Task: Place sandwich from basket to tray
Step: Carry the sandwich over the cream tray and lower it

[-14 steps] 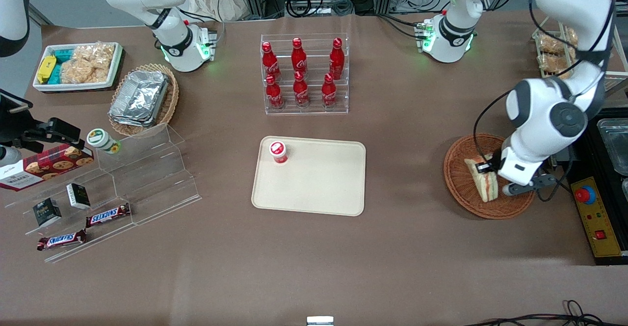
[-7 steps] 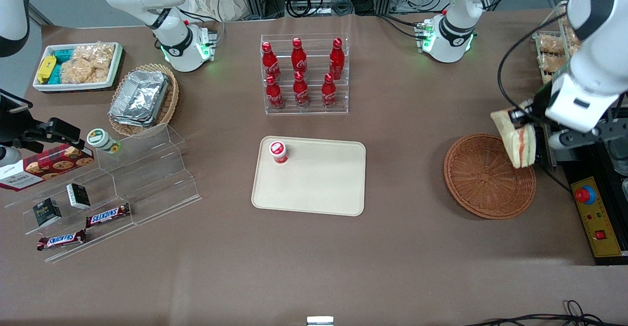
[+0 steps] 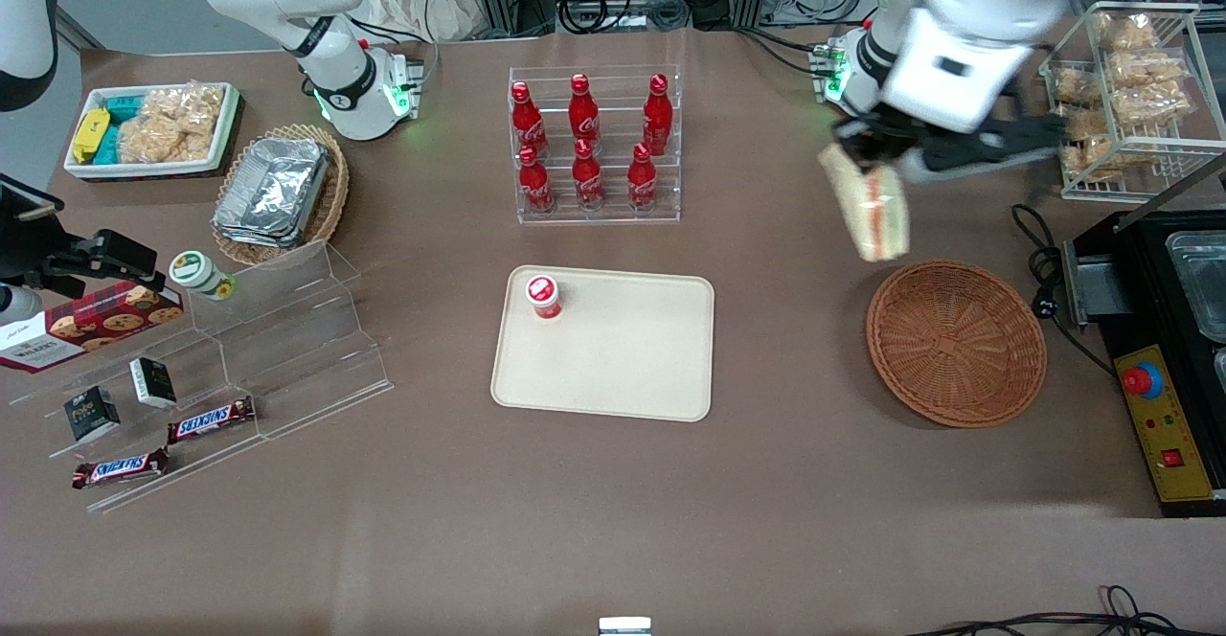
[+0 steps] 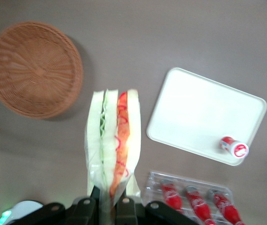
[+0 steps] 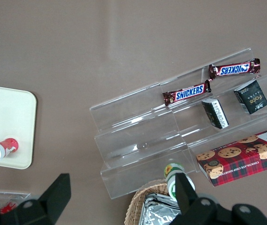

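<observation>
**Gripper carried the sandwich above the table**

The left arm's gripper (image 3: pixel 862 155) hung in the air over the brown table (image 3: pixel 613 502), its two fingers (image 4: pixel 90 202) closed on one end of the wrapped sandwich (image 3: pixel 870 205). The sandwich hung down from the fingers, clear of every surface, with its red and green filling stripe running along the edge; in the left wrist view the sandwich (image 4: pixel 113 147) showed white bread on both sides of the green and red layers.

Below and slightly nearer to the front camera lay the round reddish-brown wicker basket (image 3: pixel 956 342), holding nothing. The sandwich was outside the basket's rim, between the basket and the acrylic rack of red cola bottles (image 3: pixel 592 143).

The cream tray (image 3: pixel 623 368) lay flat in the middle of the table, well apart from the sandwich, toward the parked arm's end from the basket. A small red-lidded cup (image 3: pixel 543 295) stood on the tray at a corner, on the side farther from the front camera. A wire rack of bagged golden snacks (image 3: pixel 1125 90) stood near the working arm's end of the table.
</observation>
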Controlling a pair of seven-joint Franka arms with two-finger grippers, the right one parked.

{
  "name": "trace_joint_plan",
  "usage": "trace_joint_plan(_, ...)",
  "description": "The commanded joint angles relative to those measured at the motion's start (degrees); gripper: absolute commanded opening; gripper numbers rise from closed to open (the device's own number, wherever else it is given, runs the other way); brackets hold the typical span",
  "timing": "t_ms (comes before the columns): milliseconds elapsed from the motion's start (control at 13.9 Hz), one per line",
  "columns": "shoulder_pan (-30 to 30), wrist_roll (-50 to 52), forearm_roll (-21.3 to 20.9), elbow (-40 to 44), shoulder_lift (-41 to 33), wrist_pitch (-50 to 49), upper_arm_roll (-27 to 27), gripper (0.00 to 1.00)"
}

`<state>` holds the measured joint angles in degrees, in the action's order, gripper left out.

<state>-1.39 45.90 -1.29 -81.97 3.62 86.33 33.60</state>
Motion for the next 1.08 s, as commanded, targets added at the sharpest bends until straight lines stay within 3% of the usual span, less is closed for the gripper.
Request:
trace_joint_plan(0,-0.20,8.30,-2.74,1.82,8.92,5.31,6.29,0.03)
trace_joint_plan(216,2.51,12.62,-7.04,-0.81,16.83,14.81,7.72,0.04)
trace_joint_plan(649,6.31,21.85,-22.33,-0.91,35.38,28.27,7.45,0.04)
trace_joint_plan(1010,7.19,22.83,-27.44,-1.00,42.69,32.67,6.92,0.05)
